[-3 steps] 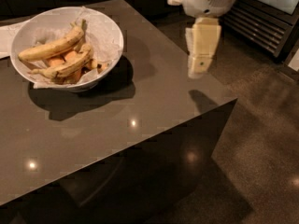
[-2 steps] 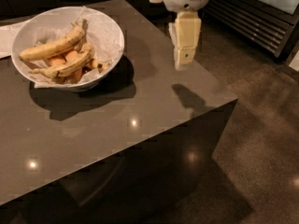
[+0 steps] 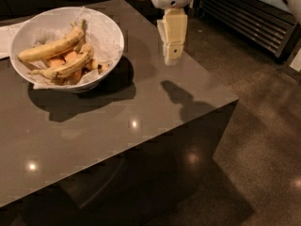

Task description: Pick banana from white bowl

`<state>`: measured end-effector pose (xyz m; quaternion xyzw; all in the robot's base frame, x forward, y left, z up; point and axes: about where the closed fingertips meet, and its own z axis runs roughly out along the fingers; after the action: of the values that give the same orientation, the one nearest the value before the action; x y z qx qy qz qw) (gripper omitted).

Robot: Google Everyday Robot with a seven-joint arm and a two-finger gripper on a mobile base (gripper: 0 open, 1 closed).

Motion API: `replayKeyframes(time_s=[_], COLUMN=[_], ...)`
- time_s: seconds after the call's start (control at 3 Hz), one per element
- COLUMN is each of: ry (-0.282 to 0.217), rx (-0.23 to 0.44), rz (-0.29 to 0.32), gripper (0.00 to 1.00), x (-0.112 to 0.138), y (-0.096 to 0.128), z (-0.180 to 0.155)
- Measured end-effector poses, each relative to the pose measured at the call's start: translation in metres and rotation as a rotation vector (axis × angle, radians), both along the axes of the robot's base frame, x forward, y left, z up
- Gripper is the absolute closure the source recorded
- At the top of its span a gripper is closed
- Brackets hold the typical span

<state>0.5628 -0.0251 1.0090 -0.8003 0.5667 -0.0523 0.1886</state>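
Gripper (image 3: 171,55) has shifted left since the earlier frames, closer to the bowl (image 3: 21,39), and now hangs over the right part of the table (image 3: 141,107). It holds nothing. Can't tell whether it is open or closed from this side-on angle.

Nearest: the table's dark front face and glossy top, with two small light glints on the top. Speckled floor (image 3: 263,117) to the right. Further back on the tabletop, the gripper's shadow (image 3: 181,98) falls just below and right of the gripper, near the right edge.

Bowl sits on the far left part of the table, well apart from the gripper and casting a dark shadow to its front and right. It is lined with crumpled white paper (image 3: 101,29).

Contents:
- Banana (image 3: 70,67), dull yellow with brown streaks, lies across the front of the bowl. Its stem end points left.
- Brighter banana (image 3: 51,48) lies just behind it, roughly parallel and resting on the same pile.
- Orange pieces (image 3: 61,59) are wedged between the two bananas, touching both.

Behind the bowl at the left edge, a white sheet (image 3: 4,36) lies flat on the table, partly hidden by the bowl. Farthest back on the right stands a dark slatted grille (image 3: 254,18).
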Motion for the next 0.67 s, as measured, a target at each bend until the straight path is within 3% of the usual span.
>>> replayKeyframes(time_s=[0.33,0.67], ry=[0.000,-0.030], rx=[0.000,-0.006], rz=[0.000,0.126], gripper=[0.00,0.00], x=[0.000,0.016], y=[0.000,0.038], z=[0.000,0.008])
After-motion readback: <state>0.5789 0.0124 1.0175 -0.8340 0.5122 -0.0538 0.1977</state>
